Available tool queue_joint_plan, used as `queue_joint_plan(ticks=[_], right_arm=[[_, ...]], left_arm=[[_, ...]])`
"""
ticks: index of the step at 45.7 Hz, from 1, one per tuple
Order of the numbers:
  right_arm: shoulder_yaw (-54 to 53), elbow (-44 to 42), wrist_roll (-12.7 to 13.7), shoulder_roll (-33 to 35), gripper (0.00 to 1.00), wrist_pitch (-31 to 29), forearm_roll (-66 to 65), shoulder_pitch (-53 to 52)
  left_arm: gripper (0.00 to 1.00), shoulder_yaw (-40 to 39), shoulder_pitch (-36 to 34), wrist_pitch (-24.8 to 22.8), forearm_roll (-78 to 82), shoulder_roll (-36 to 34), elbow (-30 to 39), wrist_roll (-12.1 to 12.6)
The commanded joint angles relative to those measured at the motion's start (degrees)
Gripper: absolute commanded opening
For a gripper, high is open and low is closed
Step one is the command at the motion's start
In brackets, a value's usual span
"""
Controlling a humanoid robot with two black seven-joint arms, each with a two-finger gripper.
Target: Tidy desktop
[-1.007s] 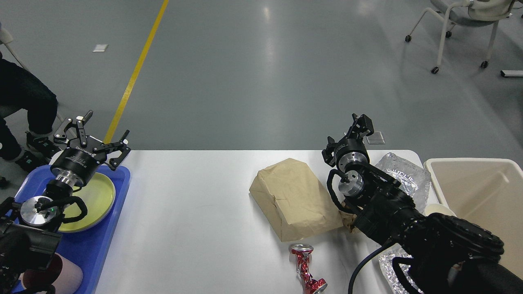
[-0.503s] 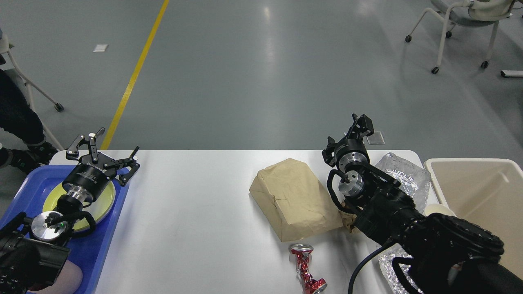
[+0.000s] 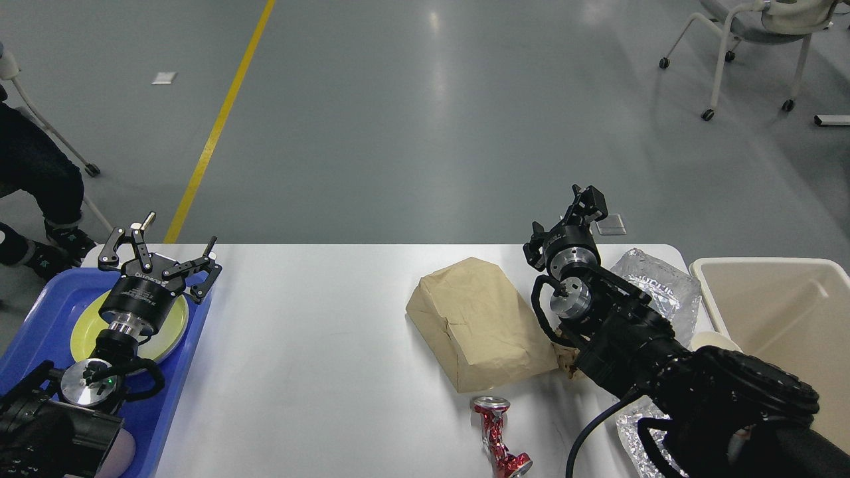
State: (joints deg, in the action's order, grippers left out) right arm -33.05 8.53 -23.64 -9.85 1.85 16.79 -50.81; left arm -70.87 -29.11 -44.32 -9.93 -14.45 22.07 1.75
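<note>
The white desktop point(image 3: 319, 332) fills the lower view. On it lie a brown paper bag point(image 3: 475, 322), a crushed red can point(image 3: 495, 435) near the front edge, and crumpled foil point(image 3: 654, 282) at the right. My left gripper point(image 3: 167, 249) is open and empty, held above the far right corner of the blue tray point(image 3: 40, 312). My right gripper point(image 3: 588, 202) points away past the table's far edge, between the bag and the foil. It is dark and seen end-on.
A yellow-green plate point(image 3: 166, 328) lies in the tray, and a pink cup point(image 3: 119, 455) shows at the tray's near end. A beige bin point(image 3: 783, 312) stands at the right edge. A person's legs point(image 3: 33, 186) are at the far left and a wheeled chair point(image 3: 750, 40) at the far right.
My left arm has shifted a little to the right and drawn back over the tray, with the gripper still open. The person at the left has moved. My right arm has not moved.
</note>
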Motion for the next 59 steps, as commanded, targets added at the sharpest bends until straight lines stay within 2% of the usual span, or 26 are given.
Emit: queue_joint_plan(ticks=[1, 59], right_arm=[[0.0, 0.0, 0.0, 0.0, 1.00, 0.0, 0.0, 0.0], [0.0, 0.0, 0.0, 0.0, 1.00, 0.0, 0.0, 0.0]], left_arm=[[0.96, 0.0, 0.1, -0.1, 0.0, 0.0, 0.0, -0.3], [0.97, 0.0, 0.1, -0.1, 0.0, 0.0, 0.0, -0.3]])
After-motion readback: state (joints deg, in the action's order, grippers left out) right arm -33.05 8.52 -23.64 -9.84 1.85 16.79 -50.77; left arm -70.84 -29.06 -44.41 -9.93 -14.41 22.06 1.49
